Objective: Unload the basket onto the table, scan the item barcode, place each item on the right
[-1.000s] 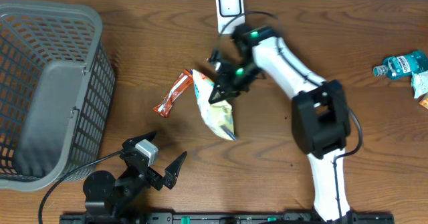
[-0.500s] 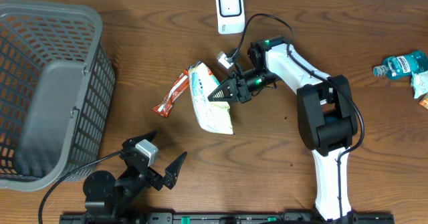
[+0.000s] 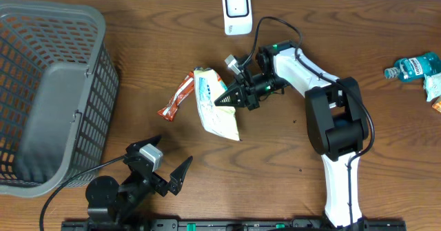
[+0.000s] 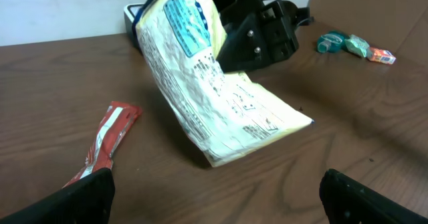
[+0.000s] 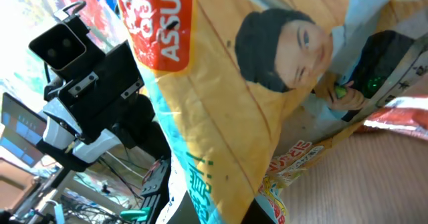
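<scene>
The item is a crinkled white and yellow snack bag point(image 3: 215, 114) that hangs tilted over the middle of the table, its lower corner close to the wood. My right gripper point(image 3: 229, 98) is shut on its upper right edge. The left wrist view shows the bag's printed white back point(image 4: 214, 103). Its yellow front point(image 5: 267, 83) fills the right wrist view, with the right gripper point(image 5: 224, 212) clamped on it. I cannot pick out a barcode. The white scanner point(image 3: 236, 10) stands at the table's far edge, apart from the bag. My left gripper point(image 3: 163, 164) rests open near the front edge, holding nothing.
A red stick packet point(image 3: 177, 96) lies just left of the bag. A grey basket point(image 3: 96, 72) takes up the left side. A blue mouthwash bottle point(image 3: 413, 67) and small packets lie at the far right.
My right arm has swung back from the scanner, and the bag has come up and turned slightly towards the table's middle. The left arm has not moved.
</scene>
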`<state>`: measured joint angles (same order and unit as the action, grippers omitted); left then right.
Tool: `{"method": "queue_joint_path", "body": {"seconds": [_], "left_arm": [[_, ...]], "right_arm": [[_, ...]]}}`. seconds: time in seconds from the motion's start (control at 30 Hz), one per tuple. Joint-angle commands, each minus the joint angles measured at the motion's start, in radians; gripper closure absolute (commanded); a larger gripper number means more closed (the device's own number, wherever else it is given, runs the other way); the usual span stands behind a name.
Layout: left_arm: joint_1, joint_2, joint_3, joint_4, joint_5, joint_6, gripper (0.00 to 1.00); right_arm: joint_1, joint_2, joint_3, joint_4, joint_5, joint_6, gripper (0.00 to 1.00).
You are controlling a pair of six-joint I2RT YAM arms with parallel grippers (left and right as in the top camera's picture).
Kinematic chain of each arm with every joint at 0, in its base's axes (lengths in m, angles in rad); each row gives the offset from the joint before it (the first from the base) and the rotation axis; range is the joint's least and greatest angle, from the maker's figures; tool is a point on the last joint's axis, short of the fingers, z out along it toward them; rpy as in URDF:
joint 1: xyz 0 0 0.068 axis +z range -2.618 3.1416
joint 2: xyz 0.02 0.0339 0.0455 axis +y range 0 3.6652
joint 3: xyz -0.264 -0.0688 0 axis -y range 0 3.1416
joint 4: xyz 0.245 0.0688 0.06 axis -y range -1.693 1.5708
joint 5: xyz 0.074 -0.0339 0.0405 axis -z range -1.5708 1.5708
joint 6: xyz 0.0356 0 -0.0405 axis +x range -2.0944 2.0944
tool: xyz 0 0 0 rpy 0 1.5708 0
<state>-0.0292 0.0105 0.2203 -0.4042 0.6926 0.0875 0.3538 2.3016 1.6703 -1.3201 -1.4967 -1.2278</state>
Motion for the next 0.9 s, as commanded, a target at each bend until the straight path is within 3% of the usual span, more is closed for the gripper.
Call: {"method": "queue_joint_path", "body": {"seconds": [0.0,0.07,0.2,0.3,0.4,0.5,0.6,0.77,0.87], "left_arm": [[-0.003,-0.005,-0.001,0.000,-0.001,0.017,0.02],[-0.003,-0.005,-0.001,0.000,-0.001,0.017,0.02],[-0.003,-0.006,-0.001,0.000,-0.001,0.017,0.02],[-0.003,-0.005,-0.001,0.000,-0.001,0.017,0.02],[-0.003,-0.005,-0.001,0.000,-0.001,0.017,0.02],[-0.003,-0.005,-0.001,0.000,-0.001,0.017,0.02],[-0.003,-0.005,-0.001,0.000,-0.001,0.017,0.02],[-0.003,-0.005,-0.001,0.000,-0.001,0.017,0.02],[-0.003,-0.005,-0.001,0.000,-0.001,0.017,0.02]], "right_arm": [[0.005,0.014,-0.026,0.002,-0.065,0.027,0.99],[0.005,0.014,-0.031,-0.002,-0.065,0.164,0.99],[0.005,0.014,-0.031,-0.017,-0.064,0.623,0.99],[0.005,0.014,-0.031,-0.087,-0.064,0.881,0.99],[-0.002,0.014,-0.031,-0.186,-0.031,1.091,0.99],[-0.019,0.014,-0.031,-0.151,0.027,1.080,0.99],[-0.037,0.014,-0.031,-0.001,0.274,1.229,0.99],[-0.047,0.013,-0.023,0.146,1.020,1.742,0.99],[-0.045,0.013,0.019,0.098,1.243,1.780,0.99]]}}
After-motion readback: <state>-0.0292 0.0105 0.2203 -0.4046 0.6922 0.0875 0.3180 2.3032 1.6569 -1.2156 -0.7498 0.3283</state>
